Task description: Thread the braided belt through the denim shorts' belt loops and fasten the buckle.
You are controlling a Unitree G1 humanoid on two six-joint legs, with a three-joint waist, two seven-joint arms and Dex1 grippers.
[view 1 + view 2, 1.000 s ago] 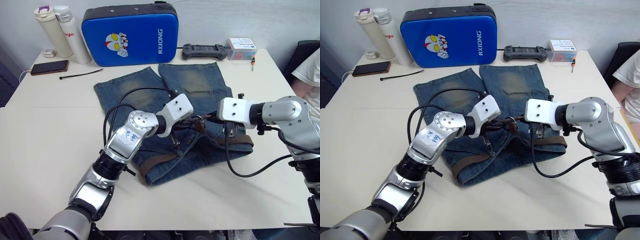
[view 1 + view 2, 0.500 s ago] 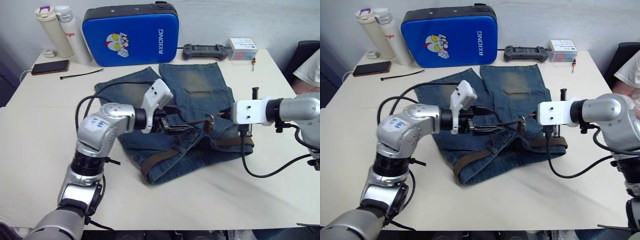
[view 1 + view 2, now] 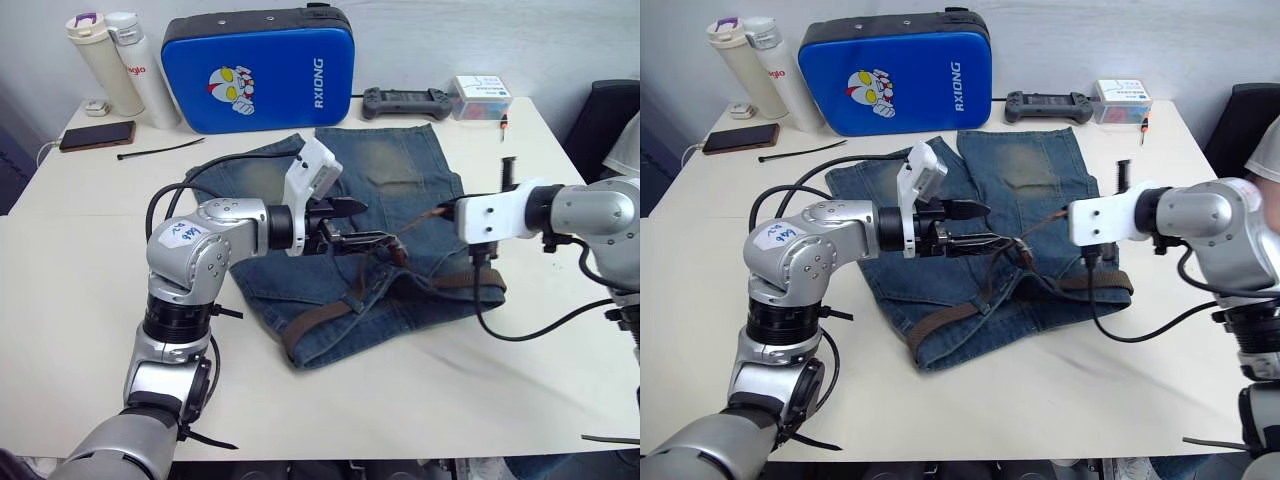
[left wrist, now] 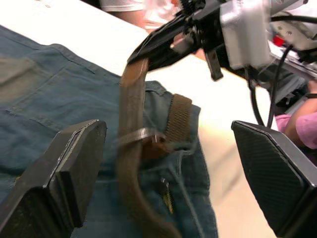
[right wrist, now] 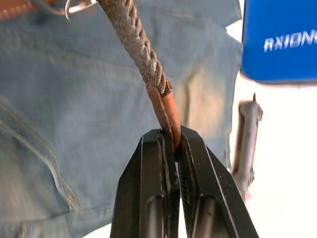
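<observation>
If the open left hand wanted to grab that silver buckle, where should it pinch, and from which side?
Probably the tan leather just behind the buckle, not the thin frame. The buckle lies over the denim shorts with the braided belt running through it, pulled taut by the right gripper. The left gripper, jaws open, could come from its own side, level with the strap.

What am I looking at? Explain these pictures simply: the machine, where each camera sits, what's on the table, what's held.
A two-armed humanoid robot works at a white table. Two pictures come from cameras on its head, two from its wrists. Denim shorts lie on the table with a braided belt through the waistband. The right gripper has its fingers shut on the belt's tan end, holding it taut. The left gripper is open beside the silver buckle. Behind the shorts stand a blue case, two bottles, a phone, a controller and a small box.
</observation>
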